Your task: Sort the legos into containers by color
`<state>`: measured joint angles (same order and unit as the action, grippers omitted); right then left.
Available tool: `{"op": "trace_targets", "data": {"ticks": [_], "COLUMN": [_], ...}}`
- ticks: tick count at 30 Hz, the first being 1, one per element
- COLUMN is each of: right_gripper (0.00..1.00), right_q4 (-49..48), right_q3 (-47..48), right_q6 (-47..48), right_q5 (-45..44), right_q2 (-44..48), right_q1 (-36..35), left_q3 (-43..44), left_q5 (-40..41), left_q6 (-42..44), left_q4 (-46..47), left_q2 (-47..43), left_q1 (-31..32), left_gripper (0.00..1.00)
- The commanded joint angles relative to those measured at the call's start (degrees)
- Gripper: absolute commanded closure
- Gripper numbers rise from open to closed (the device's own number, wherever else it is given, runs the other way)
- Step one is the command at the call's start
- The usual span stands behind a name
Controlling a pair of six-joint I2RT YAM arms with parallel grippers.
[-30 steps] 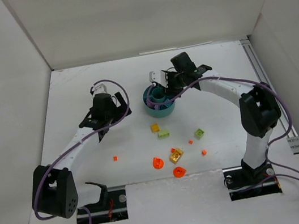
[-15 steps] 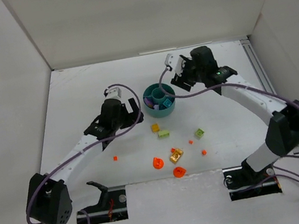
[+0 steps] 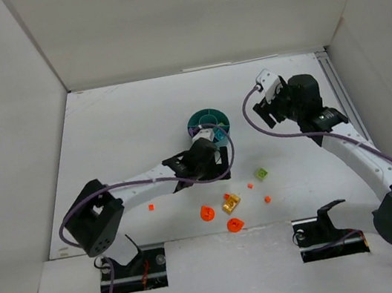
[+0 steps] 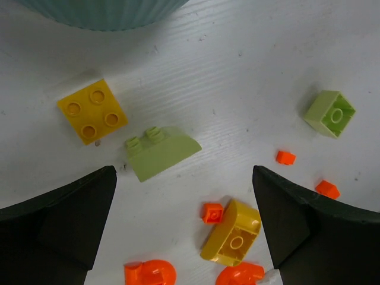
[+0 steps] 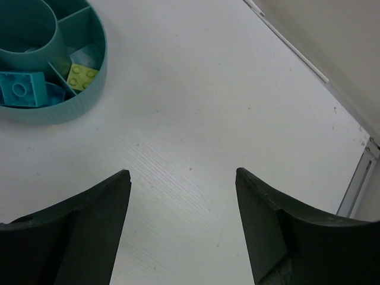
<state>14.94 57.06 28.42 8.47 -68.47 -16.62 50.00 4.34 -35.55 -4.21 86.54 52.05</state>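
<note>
The containers are sections of one round teal dish (image 3: 207,123), whose ribbed wall (image 4: 101,12) fills the top of the left wrist view. Inside it lie a turquoise brick (image 5: 21,89) and a lime brick (image 5: 82,76). My left gripper (image 4: 183,172) hangs open just in front of the dish (image 5: 95,65), above loose legos: a yellow square brick (image 4: 92,111), a lime sloped piece (image 4: 161,151), a lime square brick (image 4: 330,113), a gold piece (image 4: 233,233) and tiny orange ones (image 4: 285,157). My right gripper (image 5: 181,172) is open over bare table, right of the dish.
Two orange round pieces (image 3: 207,213) (image 3: 235,224) lie nearest the arm bases, with an orange dot (image 3: 150,207) off to the left. From above, the left gripper (image 3: 207,167) covers the yellow and sloped pieces. A metal rail (image 5: 356,178) edges the table at the right.
The left arm swung from left of the dish to above the loose pieces in front of it. The right gripper drew back from the dish to the right, its jaws widening.
</note>
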Motion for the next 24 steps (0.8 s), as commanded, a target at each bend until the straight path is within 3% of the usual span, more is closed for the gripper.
{"op": "trace_targets", "data": {"ticks": [1,11,24], "right_gripper": [0.24,0.21,0.21], "right_q4": [-2.28,-3.33,-4.39], "right_q3": [-0.63,-2.21,-2.74], "right_q6": [-1.88,-3.02,-3.55], "right_q5": [0.23,1.9,2.96], "right_q2": [3.42,4.66,4.13], "right_q1": [1.33,4.14,4.14], "left_q3": [5.02,7.48,13.01], "left_q5": [7.61,7.88,17.19], "left_q6": [-5.57,-7.78,-11.65], "left_q4": [-5.62,-6.16,-13.98], "left_q2": [2.66,8.98,13.13], "left_q1": [1.03,2.08,3.93], "left_gripper": [0.03,0.11,0.28]}}
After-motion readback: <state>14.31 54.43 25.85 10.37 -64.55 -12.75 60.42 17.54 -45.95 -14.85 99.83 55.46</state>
